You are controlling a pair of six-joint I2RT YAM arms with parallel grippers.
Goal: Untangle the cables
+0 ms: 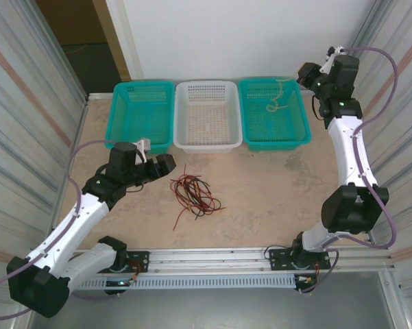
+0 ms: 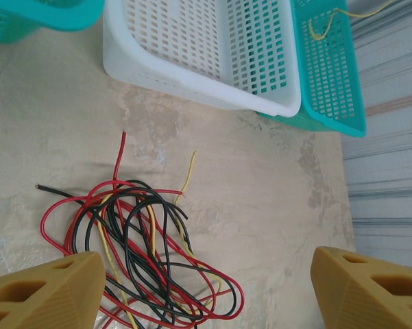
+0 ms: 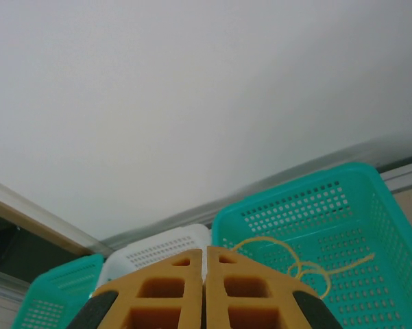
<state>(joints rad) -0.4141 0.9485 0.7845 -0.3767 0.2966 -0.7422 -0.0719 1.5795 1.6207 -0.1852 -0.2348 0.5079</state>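
A beige, mottled counter (image 1: 274,185) is lying under soft, even light, showing darker blotches and taking only faint shadows. A plain white wall (image 1: 247,34) is rising behind it. A ribbed grey left panel (image 1: 20,103) and a matching right panel (image 1: 404,137) are closing in the sides, each carrying pale reddish stripes. At the far left corner a wooden frame (image 1: 116,34) is bordering a dark opening (image 1: 89,65). A silver metal rail (image 1: 219,257) is running along the counter's near edge, and a grey surface (image 1: 226,308) is lying just below it.
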